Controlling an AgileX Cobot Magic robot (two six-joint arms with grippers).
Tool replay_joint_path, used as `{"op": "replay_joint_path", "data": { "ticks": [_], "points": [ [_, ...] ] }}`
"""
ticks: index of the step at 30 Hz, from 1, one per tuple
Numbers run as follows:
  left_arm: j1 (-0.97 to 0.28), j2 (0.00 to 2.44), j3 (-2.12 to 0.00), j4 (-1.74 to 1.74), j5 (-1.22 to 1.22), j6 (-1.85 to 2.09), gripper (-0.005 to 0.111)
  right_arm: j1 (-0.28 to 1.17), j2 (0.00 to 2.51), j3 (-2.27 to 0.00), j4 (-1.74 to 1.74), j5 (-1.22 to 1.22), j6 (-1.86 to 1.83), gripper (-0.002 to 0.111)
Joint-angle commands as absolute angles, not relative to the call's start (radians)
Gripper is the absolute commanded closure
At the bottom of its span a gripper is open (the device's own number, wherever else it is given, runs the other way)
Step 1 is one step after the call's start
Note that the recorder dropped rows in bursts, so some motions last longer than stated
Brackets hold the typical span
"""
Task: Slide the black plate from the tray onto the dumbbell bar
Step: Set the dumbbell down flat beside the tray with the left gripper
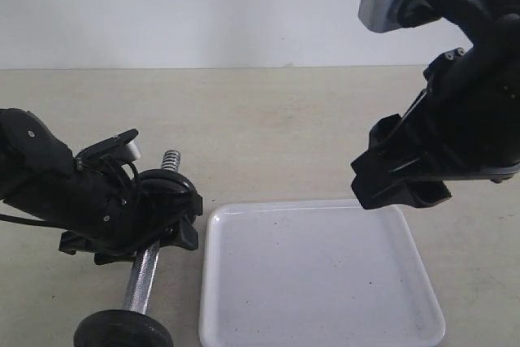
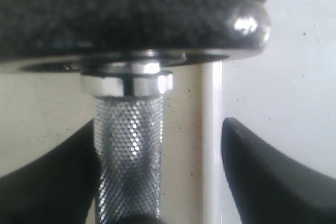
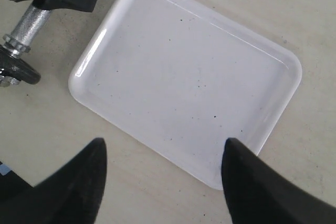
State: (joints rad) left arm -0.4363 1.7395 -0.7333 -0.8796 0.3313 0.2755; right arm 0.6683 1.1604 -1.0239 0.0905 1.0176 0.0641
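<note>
The left gripper is held open around the bar: the knurled middle is touched by one finger, while the other is kept clear beside it, so nothing is clamped. Just ahead of the fingers, the plate is seen threaded on the bar against a collar. It is judged heavy, rigid and smooth, best taken across its rim. Farther off, the right gripper is half open and empty above the tray.
</note>
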Motion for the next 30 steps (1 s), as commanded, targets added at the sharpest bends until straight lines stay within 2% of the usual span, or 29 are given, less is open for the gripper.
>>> {"op": "replay_joint_path", "data": {
  "ticks": [1,30],
  "points": [
    [-0.440,1.737,-0.739,-0.882,0.341,0.285,0.047,0.668,1.150,-1.020,0.092,1.015,0.066,0.053],
    [-0.440,1.641,-0.772,-0.856,0.371,0.289,0.047,0.668,1.150,-1.020,0.092,0.998,0.068,0.053]
  ]
}}
